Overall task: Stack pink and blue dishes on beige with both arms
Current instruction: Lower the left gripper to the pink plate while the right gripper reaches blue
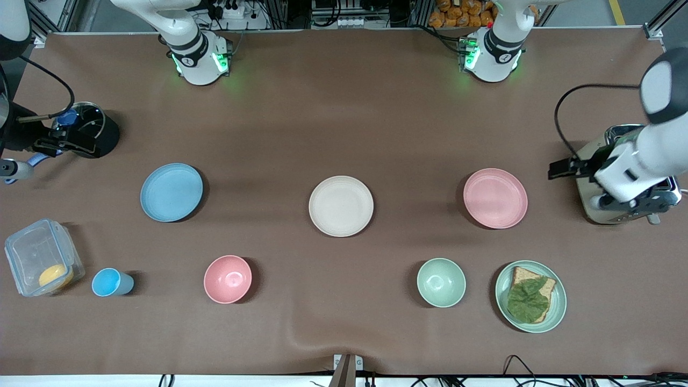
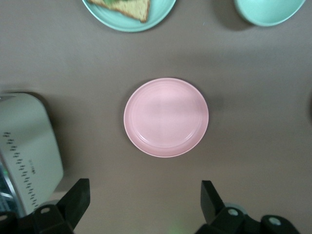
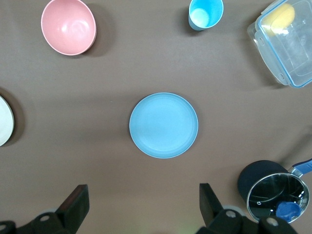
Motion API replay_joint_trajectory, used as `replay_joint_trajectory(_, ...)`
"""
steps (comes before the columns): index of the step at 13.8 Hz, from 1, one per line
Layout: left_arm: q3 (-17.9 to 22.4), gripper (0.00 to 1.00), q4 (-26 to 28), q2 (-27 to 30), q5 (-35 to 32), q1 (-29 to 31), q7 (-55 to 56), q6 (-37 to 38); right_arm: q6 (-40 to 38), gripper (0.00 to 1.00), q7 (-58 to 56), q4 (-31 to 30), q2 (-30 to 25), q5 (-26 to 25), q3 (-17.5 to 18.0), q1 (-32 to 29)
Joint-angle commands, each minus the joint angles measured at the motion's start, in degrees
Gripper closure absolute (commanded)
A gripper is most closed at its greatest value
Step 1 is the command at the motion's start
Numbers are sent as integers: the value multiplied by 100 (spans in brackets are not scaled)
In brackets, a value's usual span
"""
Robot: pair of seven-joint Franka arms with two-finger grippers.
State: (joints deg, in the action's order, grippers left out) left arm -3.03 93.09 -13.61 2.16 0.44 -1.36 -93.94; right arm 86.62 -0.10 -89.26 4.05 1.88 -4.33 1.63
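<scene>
While the beige plate (image 1: pixel 341 206) sits mid-table, the pink plate (image 1: pixel 495 198) lies toward the left arm's end and the blue plate (image 1: pixel 171 192) toward the right arm's end. Left gripper (image 2: pixel 142 200) hangs over the pink plate and right gripper (image 3: pixel 142 204) over the blue plate, both with fingers spread apart and empty.

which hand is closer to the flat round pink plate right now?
Left. The left hand hangs open above the table by the flat round pink plate. The right hand, also open, is up by the light blue plate, toward the right arm's end.
</scene>
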Motion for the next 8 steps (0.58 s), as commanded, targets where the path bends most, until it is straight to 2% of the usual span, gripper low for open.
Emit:
replay_joint_trajectory(1, -14, 0, 103, -325, 108, 17, 22, -168, -40, 0, 81, 14, 17, -82, 64, -128)
replay_joint_trajectory(5, -14, 0, 893, -502, 179, 131, -13, -1019, 13, 0, 28, 5, 61, -82, 73, -119)
replay_joint_trajectory(8, -14, 0, 1525, -520, 179, 184, -66, -1529, 48, 0, 2, 40, 385, -82, 64, -181)
